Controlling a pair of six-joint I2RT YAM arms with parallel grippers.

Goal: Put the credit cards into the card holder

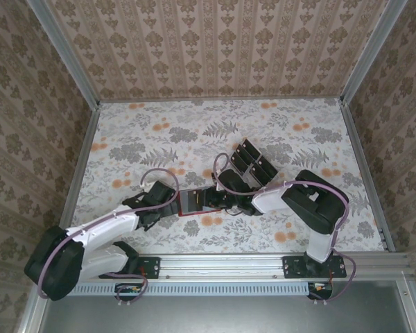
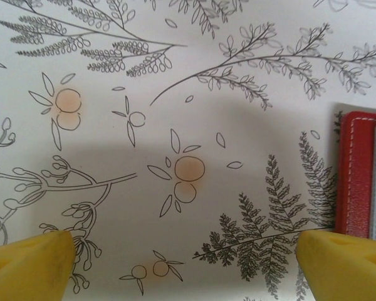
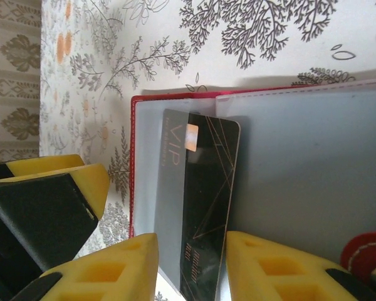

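The red card holder (image 1: 194, 201) lies open on the floral table between the two arms, its pale inner pockets (image 3: 301, 175) facing up. A black credit card (image 3: 207, 188) with gold lines lies on its left half, one long side tucked under a translucent pocket. My right gripper (image 3: 191, 269) hovers over this card, its yellow fingers parted on either side, not pinching it. My left gripper (image 2: 185, 263) stands wide open just left of the holder, whose red edge (image 2: 357, 175) shows beside its right finger. More black credit cards stand in a slotted tray (image 1: 253, 163).
The holder's round red snap tab (image 3: 363, 251) sits by my right finger. A yellow finger of the left gripper (image 3: 81, 182) is close to the holder's left edge. Patterned walls enclose the table, with an aluminium rail (image 1: 222, 265) along the near edge.
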